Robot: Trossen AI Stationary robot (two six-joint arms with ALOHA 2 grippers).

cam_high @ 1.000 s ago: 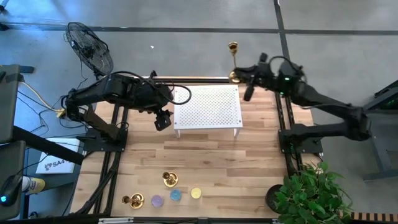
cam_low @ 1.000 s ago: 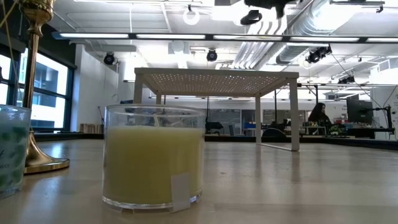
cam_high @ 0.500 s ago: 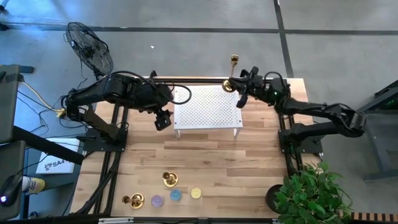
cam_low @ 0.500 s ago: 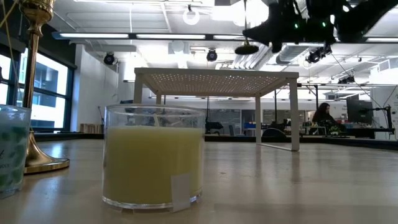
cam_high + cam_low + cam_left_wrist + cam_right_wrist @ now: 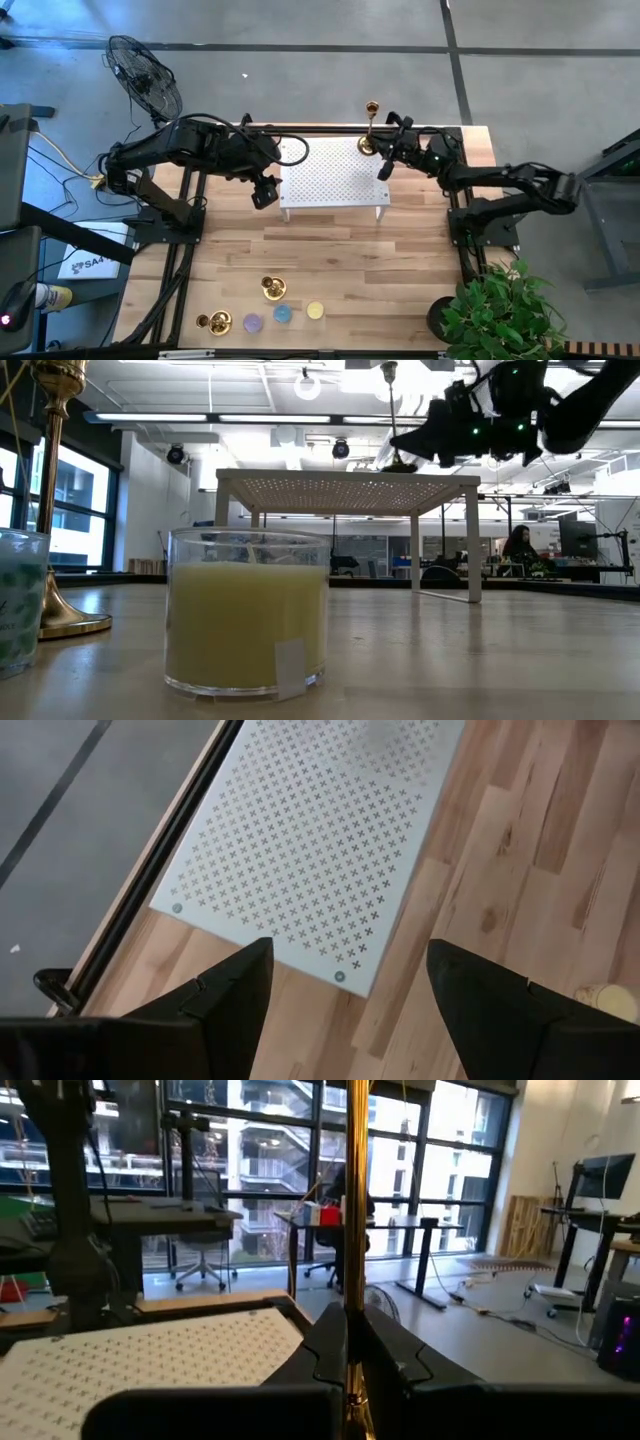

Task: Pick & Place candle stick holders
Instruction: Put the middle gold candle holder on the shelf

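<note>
1. Brass shows in the right gripper [image 5: 384,158]: its jaws are closed on the slim stem of the tall candle holder [image 5: 369,128], whose round base sits at the far right corner of the white perforated stand [image 5: 333,172].
2. Seen from above, the left gripper [image 5: 264,192] hovers just off the stand's near left corner with nothing between its fingers; its jaws stand fairly wide.
3. Also from above, two more gold holders sit well away from the stand near the table's front edge: one [image 5: 271,288] behind a row of candles, the other [image 5: 216,322] at the left end of that row.
4. At table height, the tall holder's base [image 5: 398,463] shows at the stand's top [image 5: 345,482], with the right gripper [image 5: 440,432] just beside it; this view cannot settle whether the base touches.
5. Only the table-height view shows a big glass candle [image 5: 247,610] up close and a person seated far behind the stand.
6. Past the right wrist's own fingers, the gold stem [image 5: 354,1200] rises upright between them.
7. The left wrist view looks down on the stand's top [image 5: 310,850] between two spread fingers [image 5: 225,990].
8. A second ago the right gripper held the tall holder beyond the stand's far right corner; it has since come in to the corner. The left arm has stayed put.
</note>
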